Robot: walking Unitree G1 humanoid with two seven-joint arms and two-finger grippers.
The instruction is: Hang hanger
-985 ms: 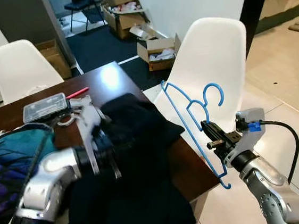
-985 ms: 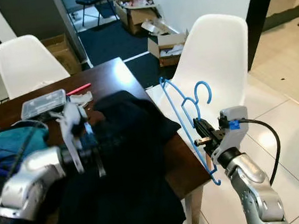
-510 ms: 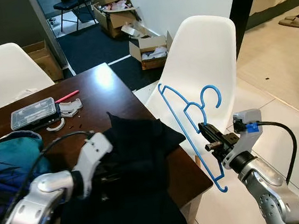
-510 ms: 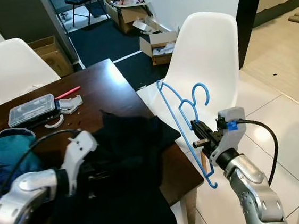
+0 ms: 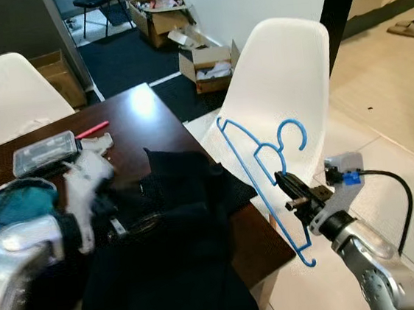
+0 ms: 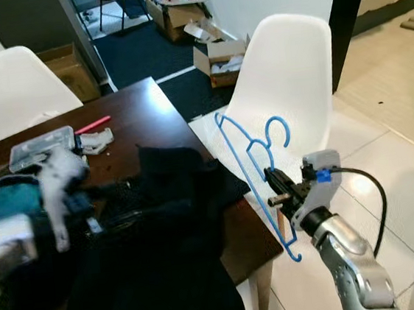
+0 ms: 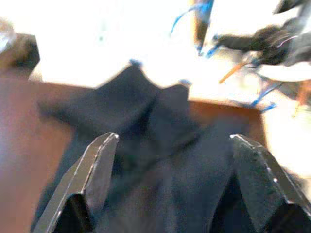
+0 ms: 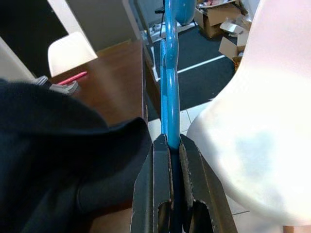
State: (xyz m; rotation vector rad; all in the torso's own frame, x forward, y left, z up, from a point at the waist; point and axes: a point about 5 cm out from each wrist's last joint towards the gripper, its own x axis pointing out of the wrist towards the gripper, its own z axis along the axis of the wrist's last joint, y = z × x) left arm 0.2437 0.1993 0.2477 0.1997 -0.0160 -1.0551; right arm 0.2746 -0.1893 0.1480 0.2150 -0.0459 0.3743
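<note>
My right gripper (image 5: 290,188) is clamped on the blue hanger (image 5: 262,170), and I hold it in the air beside the table's (image 5: 143,113) corner, in front of the white chair (image 5: 281,80). Its hook points up toward the chair back. In the right wrist view the two fingers (image 8: 158,187) press the blue bar from both sides with no gap.

My left gripper (image 7: 175,184) is over the dark garment (image 5: 178,232) that lies on the table. In the left wrist view its fingers (image 7: 95,170) stand wide apart with only the cloth between them; this view is blurred. In the head views the left arm is blurred too.

For containers: a clear plastic case (image 5: 44,152) lies on the table near a red pen (image 5: 91,130); what it holds I cannot tell. Open cardboard boxes (image 5: 210,62) stand on the floor behind the chair, with pale things inside that are too small to name. A second white chair (image 5: 12,94) stands at the far side of the table.

I can read no label or writing.
</note>
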